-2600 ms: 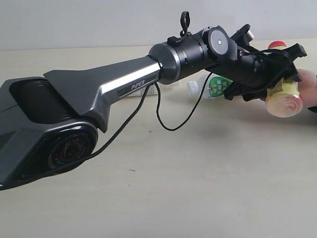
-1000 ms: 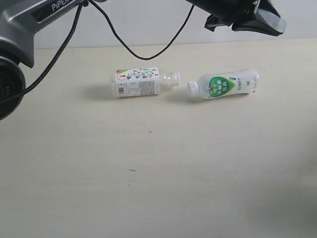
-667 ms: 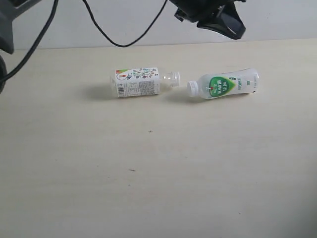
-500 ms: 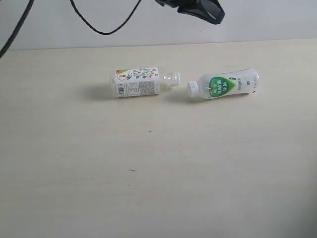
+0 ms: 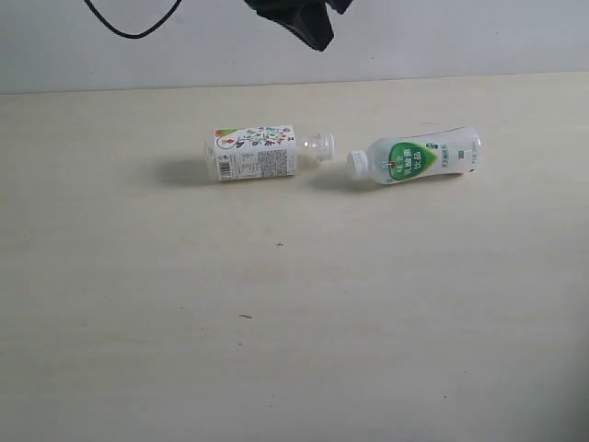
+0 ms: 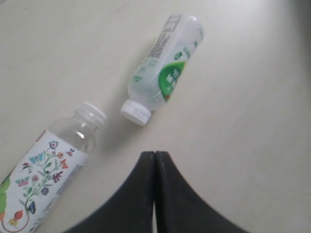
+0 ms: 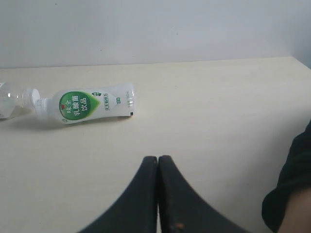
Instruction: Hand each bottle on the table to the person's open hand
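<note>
Two bottles lie on their sides on the pale table (image 5: 276, 350). The short one with the white floral label (image 5: 255, 153) (image 6: 39, 179) has no cap, its neck toward the white cap of the clear one with the white-green label (image 5: 419, 157) (image 6: 163, 73) (image 7: 87, 104). My left gripper (image 5: 317, 37) (image 6: 155, 154) hangs high above the table's far edge, shut and empty. My right gripper (image 7: 158, 158) is shut and empty too, well above the table to the right of the green-label bottle. The red-label and yellow-orange bottles are out of view.
A dark sleeve and a bit of skin of the person's arm (image 7: 291, 189) show at the edge of the right wrist view. A black cable (image 5: 129, 23) dangles at the top of the exterior view. A pale wall (image 5: 460, 37) backs the table.
The left arm, which held the yellow-orange bottle at the person's hand, has lifted and swung left out of most of the exterior view, empty. The two bottles on the table have not moved.
</note>
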`<action>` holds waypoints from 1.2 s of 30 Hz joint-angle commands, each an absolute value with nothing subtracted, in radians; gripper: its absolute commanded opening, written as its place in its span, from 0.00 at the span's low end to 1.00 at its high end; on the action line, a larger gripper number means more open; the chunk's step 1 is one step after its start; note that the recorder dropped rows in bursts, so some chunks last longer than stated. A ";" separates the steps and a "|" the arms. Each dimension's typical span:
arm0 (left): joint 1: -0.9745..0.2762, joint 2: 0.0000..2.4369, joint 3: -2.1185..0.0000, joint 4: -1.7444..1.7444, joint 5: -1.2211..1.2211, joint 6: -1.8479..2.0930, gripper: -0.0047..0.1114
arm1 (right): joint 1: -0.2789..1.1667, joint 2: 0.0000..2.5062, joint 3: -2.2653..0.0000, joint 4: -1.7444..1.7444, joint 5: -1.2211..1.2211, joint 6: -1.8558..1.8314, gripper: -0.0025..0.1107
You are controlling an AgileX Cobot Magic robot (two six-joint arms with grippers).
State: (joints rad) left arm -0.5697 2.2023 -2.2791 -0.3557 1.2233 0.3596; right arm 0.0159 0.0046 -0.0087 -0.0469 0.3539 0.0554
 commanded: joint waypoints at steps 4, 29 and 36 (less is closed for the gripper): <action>-0.568 2.186 -2.251 -0.288 1.221 0.363 0.04 | 0.012 0.000 -0.005 -0.051 0.350 0.054 0.02; -0.568 2.144 -2.172 -0.294 1.221 0.305 0.04 | 0.012 0.000 -0.005 -0.051 0.350 0.054 0.02; -0.566 1.937 -1.827 -0.347 1.081 0.350 0.04 | 0.012 0.000 -0.005 -0.051 0.350 0.054 0.02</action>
